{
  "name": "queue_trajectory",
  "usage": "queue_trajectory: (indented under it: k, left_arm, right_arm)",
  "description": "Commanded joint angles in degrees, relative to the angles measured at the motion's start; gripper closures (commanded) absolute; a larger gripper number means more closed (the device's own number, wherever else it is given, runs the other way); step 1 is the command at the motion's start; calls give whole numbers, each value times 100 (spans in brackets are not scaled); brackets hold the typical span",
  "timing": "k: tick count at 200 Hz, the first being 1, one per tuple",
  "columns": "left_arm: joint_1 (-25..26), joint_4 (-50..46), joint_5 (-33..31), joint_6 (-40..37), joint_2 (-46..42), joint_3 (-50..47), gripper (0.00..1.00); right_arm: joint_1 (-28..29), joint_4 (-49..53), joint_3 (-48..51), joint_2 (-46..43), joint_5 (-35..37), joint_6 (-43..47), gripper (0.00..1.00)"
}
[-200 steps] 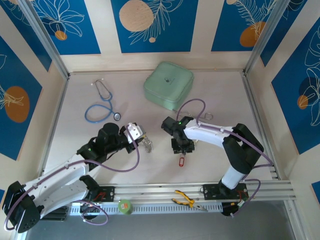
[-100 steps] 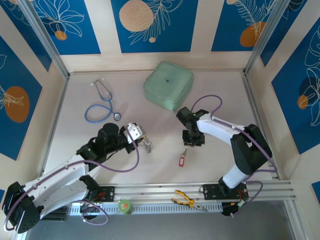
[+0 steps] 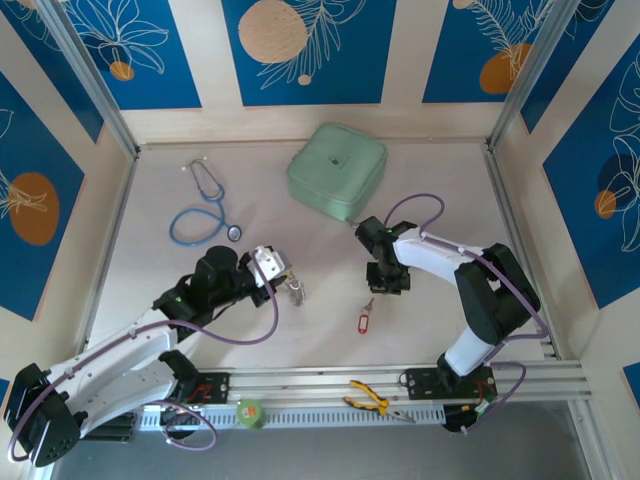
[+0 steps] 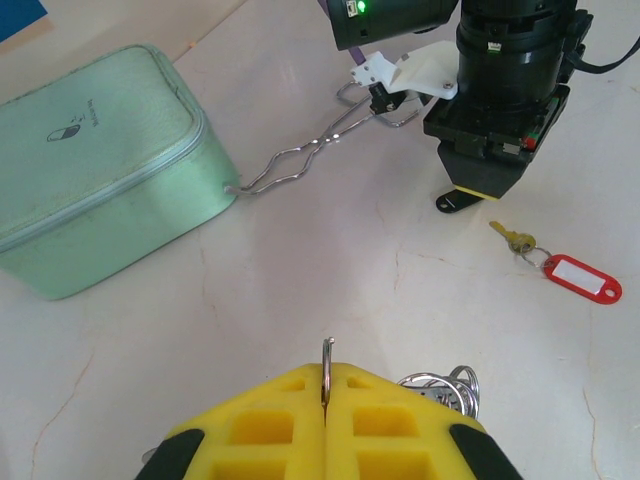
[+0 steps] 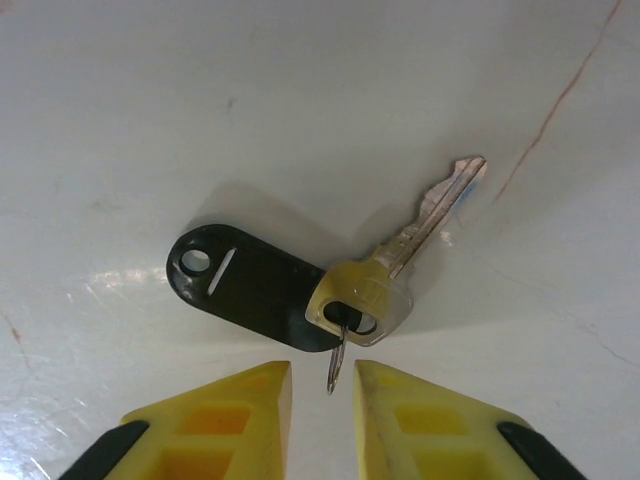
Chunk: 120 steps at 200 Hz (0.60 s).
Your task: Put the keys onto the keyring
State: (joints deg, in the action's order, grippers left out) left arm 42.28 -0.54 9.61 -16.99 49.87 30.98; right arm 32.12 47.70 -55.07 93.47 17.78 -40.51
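Note:
My left gripper [image 3: 287, 282] is shut on the thin wire of the keyring [image 4: 328, 358], and a bunch of small metal rings [image 4: 447, 386] hangs beside its yellow fingers. My right gripper [image 5: 322, 375] points down at the table with its jaws a little apart. A small split ring [image 5: 336, 368] stands upright in the gap, touching neither finger. That ring joins a black oblong tag [image 5: 250, 285] to a yellow-headed key [image 5: 420, 225]. The red-tagged key [image 3: 363, 321] lies loose on the table, near the right gripper [image 3: 388, 284].
A green zip case [image 3: 337, 168] sits at the back, a blue stethoscope [image 3: 207, 205] at the back left. A silvery wire clip [image 4: 300, 165] lies behind the right arm. Yellow-handled pliers [image 3: 372, 400] and a green tape roll [image 3: 249, 411] rest on the front rail.
The right gripper has moved from over the red-tagged key back and to the right, onto the black-tagged key, and its jaws have narrowed. The left arm has stayed still.

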Motion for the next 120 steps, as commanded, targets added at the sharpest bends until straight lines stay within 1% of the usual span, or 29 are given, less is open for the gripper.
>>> queue_trajectory:
  k: [1, 36, 43, 59, 77, 94, 109, 120]
  left_arm:
    - [37, 21, 137, -90, -65, 134, 100]
    - [42, 10, 151, -99, -82, 120, 100]
    - [35, 16, 156, -99, -82, 119, 100]
    - [34, 14, 156, -98, -82, 127, 100]
    - [42, -14, 147, -105, -82, 134, 100]
    - [35, -43, 147, -111, -91, 154, 100]
    - [36, -28, 139, -118, -91, 149, 100]
    - [39, -4, 140, -96, -74, 137, 100]
  right_arm:
    - [-31, 12, 93, 83, -110, 17, 79]
    - [-21, 52, 83, 22, -61, 12, 88]
    - [-13, 72, 76, 5, -51, 28, 95]
    - [4, 146, 49, -58, -24, 33, 100]
    - [85, 286, -40, -197, 76, 60, 100]
    - [265, 370, -150, -511, 291, 220, 100]
    - [515, 127, -164, -949, 520, 633, 100]
    - [696, -287, -69, -1323, 588, 1114, 100]
